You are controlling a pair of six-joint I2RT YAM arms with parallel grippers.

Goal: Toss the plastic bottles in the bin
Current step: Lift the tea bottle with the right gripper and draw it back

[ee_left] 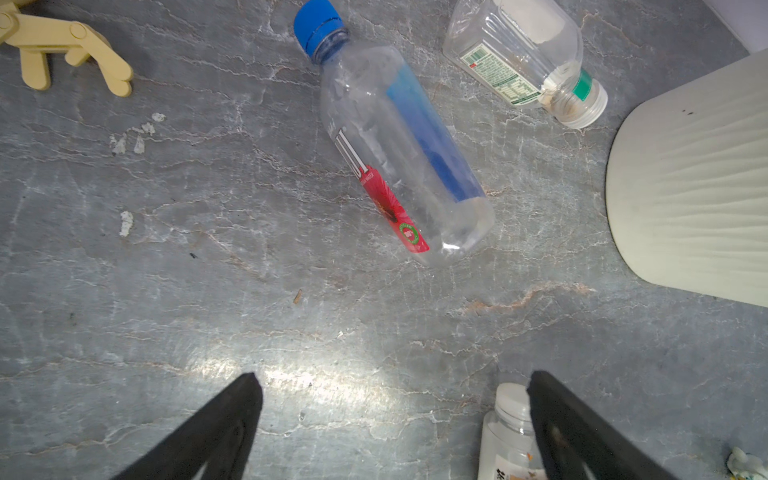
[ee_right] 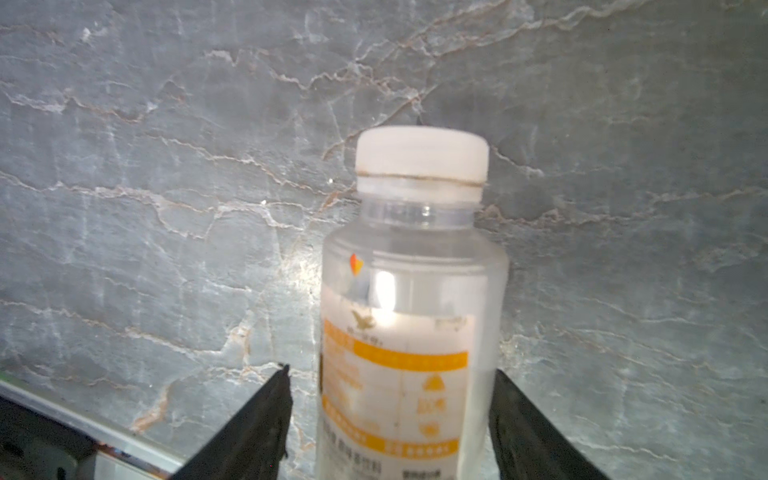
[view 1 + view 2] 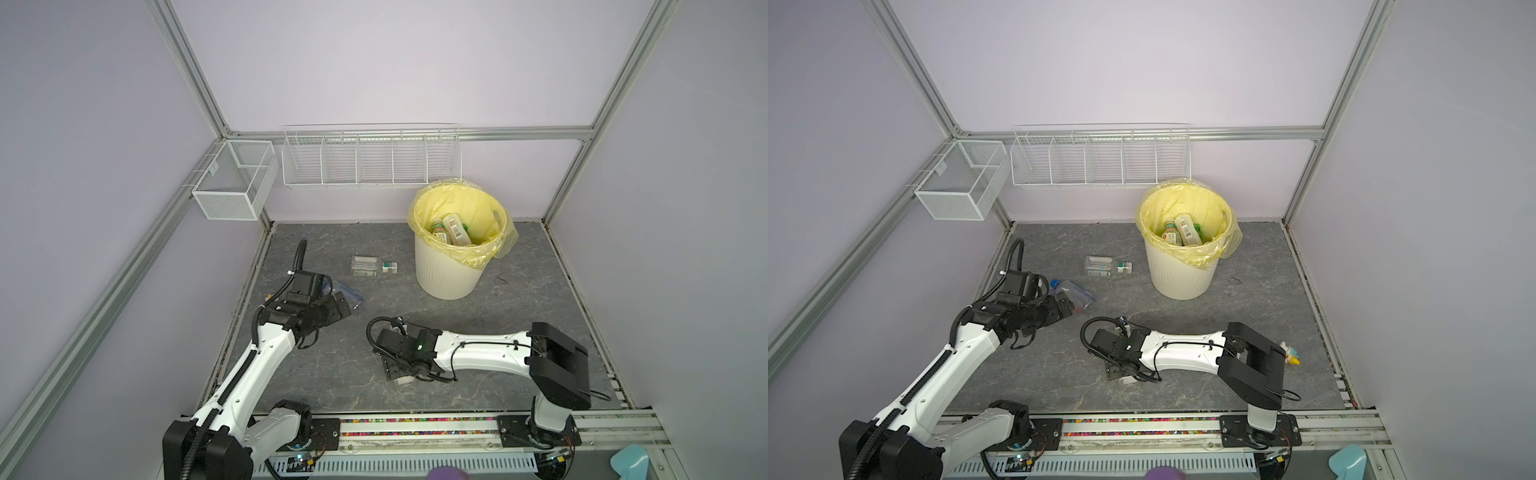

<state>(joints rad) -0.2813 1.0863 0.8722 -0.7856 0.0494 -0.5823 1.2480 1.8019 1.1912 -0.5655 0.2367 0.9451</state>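
Observation:
A clear plastic bottle with a blue cap and red-blue label (image 1: 399, 153) (image 3: 1073, 293) lies on the grey floor just ahead of my left gripper (image 1: 392, 378) (image 3: 1065, 305), which is open and empty. A second clear bottle with a green neck band (image 3: 372, 266) (image 1: 523, 58) lies beyond it, near the bin (image 3: 451, 274) (image 3: 1183, 274). The bin holds several bottles (image 3: 451, 230). My right gripper (image 2: 391, 370) (image 3: 392, 368) straddles a white-capped, orange-labelled bottle (image 2: 407, 291) (image 1: 507, 432). One finger is close against it and a gap shows on the other side.
Two white wire baskets (image 3: 370, 160) (image 3: 232, 183) hang on the back and left walls. A small yellow-white toy figure (image 3: 1292, 355) lies behind the right arm's elbow. A tan jointed wooden figure (image 1: 62, 45) lies on the floor beyond the left gripper.

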